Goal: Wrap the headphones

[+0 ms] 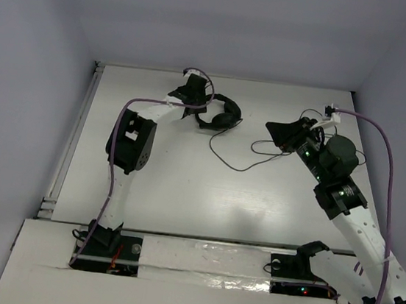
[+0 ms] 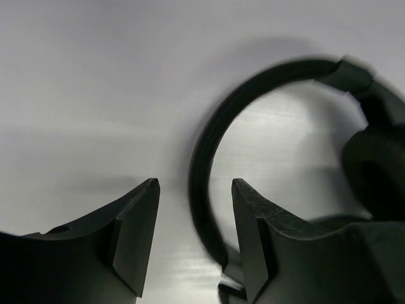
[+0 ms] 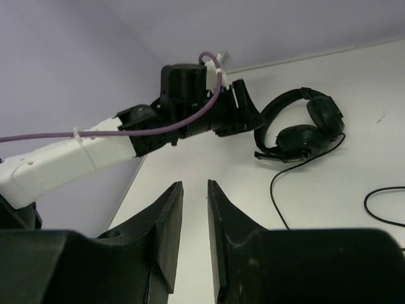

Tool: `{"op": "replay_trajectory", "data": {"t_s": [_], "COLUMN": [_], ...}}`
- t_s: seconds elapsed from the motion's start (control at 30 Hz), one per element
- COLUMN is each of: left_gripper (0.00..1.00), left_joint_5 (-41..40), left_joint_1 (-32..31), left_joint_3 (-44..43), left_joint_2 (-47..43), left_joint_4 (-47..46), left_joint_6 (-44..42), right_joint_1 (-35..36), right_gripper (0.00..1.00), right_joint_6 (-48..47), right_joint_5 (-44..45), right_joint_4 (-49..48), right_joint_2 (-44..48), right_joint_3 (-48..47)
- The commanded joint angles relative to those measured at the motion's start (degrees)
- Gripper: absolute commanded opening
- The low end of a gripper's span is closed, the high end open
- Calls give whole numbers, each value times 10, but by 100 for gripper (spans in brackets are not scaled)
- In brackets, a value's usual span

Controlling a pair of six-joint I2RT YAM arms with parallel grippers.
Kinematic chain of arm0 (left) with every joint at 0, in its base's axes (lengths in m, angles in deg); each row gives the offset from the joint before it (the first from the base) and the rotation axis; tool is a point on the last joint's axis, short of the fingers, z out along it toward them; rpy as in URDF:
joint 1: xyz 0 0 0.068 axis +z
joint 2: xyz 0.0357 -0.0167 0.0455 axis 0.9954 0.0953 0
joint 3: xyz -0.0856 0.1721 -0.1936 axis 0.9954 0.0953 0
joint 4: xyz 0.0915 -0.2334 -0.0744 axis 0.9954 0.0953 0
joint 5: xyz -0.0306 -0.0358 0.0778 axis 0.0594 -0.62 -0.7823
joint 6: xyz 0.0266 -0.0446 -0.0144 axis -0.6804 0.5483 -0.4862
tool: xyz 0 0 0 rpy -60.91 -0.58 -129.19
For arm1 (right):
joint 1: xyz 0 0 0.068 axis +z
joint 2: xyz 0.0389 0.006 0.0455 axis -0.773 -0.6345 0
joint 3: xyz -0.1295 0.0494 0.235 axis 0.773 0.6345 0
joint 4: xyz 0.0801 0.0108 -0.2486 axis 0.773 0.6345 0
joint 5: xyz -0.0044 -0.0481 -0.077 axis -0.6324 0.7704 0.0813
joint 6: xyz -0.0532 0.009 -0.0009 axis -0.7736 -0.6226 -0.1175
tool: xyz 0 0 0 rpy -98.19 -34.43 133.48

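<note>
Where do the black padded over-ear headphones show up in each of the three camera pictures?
Top external: black over-ear headphones lie upper centre, on the far part of the table.
Left wrist: their headband arcs across centre-right, with an earcup at the right edge.
Right wrist: upper right.
Shared landmark: the left arm's pincer, beside the headband.

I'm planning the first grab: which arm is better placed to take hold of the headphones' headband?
Left. The left gripper is open right at the headband. The right gripper sits farther off across the table, empty, with the headphones well beyond it.
</note>
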Motion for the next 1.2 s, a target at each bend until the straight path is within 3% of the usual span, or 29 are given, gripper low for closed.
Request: {"op": "replay_trajectory", "data": {"t_s": [0.0, 0.1, 0.23, 0.5, 0.53, 0.57, 0.63, 0.7, 0.77, 0.83, 1.03, 1.17], "left_gripper": [47, 43, 33, 36, 33, 18, 3, 0, 0, 0, 0, 0], "left_joint_5": [-5, 5, 10, 20, 24, 24, 24, 40, 52, 60, 87, 118], "left_joint_1": [1, 1, 1, 1, 1, 1, 1, 6, 6, 6, 11, 17], "left_joint_3": [-105, -176, -199, -200, -204, -208, -213, -197, -176, -158, -141, -180], "left_joint_2": [40, 98, 125, 140, 148, 153, 161, 154, 119, 68, -97, -170], "left_joint_4": [28, 72, 87, 91, 94, 98, 102, 96, 76, 73, 117, 184], "left_joint_6": [-40, -47, -48, -52, -54, -55, -55, -54, -52, -53, -77, -98], "right_joint_1": [3, 3, 3, 3, 3, 3, 3, 3, 3, 3, 3, 3], "right_gripper": [28, 28, 28, 28, 28, 28, 28, 28, 24, 0, 0, 0], "right_joint_6": [0, -1, -10, -7, -7, -7, -7, -7, -7, -7, -57, -125], "right_joint_5": [-6, -4, 11, 9, 9, 10, 12, 19, 27, 23, -35, -72], "right_joint_4": [-34, -33, -22, -23, -24, -23, -23, -27, -34, -41, -77, -99], "right_joint_2": [-1, -3, 3, 11, 11, 11, 13, 12, 5, -4, -67, -99], "right_joint_3": [3, 3, -7, 1, 1, 1, 1, 3, 6, 8, -13, -21]}}
